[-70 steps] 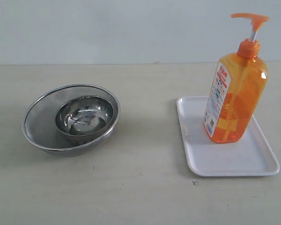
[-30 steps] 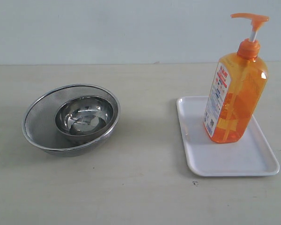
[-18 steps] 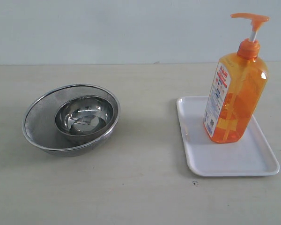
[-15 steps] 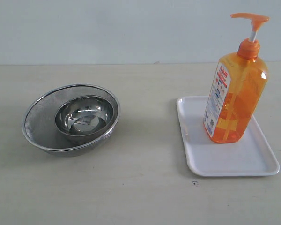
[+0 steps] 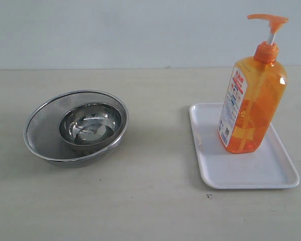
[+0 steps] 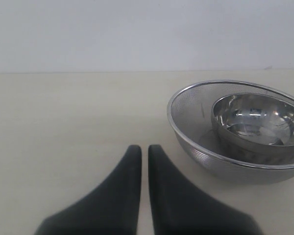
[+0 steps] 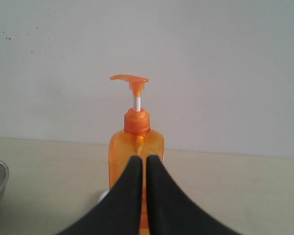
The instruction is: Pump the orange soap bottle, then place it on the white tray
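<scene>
- The orange soap bottle stands upright on the white tray, toward the tray's far end, with its long axis vertical
- Its pump head is raised on the white stem, and in the exterior view the spout points left; the printed label is on the narrow side that faces left and forward
- The right hand is closed on nothing, its two dark fingers pressed together, aimed level at the bottle and apart from it
- The left hand is closed too and empty, only a thin slit between its fingers, well above the tabletop near the mesh strainer
- A steel bowl sits inside the strainer, well apart from the tray
- The tabletop is pale beige and matte; a plain whitish wall rises behind it
</scene>
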Controlling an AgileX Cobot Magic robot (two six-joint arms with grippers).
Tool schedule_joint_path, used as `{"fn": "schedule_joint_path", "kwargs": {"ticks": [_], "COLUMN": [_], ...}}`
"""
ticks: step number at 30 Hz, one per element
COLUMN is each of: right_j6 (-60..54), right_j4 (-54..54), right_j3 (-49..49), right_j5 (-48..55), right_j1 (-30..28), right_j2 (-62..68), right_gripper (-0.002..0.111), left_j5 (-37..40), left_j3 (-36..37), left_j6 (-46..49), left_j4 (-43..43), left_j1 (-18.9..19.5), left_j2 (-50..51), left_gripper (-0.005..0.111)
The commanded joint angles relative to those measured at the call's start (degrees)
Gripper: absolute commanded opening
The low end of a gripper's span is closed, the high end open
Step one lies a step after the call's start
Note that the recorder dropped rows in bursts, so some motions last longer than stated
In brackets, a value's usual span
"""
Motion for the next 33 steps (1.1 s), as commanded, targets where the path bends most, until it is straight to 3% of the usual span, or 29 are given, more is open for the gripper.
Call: {"fn": "schedule_joint_path", "kwargs": {"ticks": [1, 33], "right_j6": [0.99, 3.72], "right_j4": [0.15, 0.15], "right_j3": [0.27, 0.27], "right_j5": [-0.40, -0.53], "right_j1": [-0.36, -0.36], "right_j2": [-0.38, -0.38], "right_gripper": [0.000, 0.000], "left_j5": [-0.25, -0.25], "left_j3": [0.20, 0.20], "left_j6": [0.16, 0.16], "left_j4": [-0.52, -0.52], "left_j1": [0.15, 0.15], "left_j2": [-0.15, -0.15], "left_gripper": [0.005, 0.005]}}
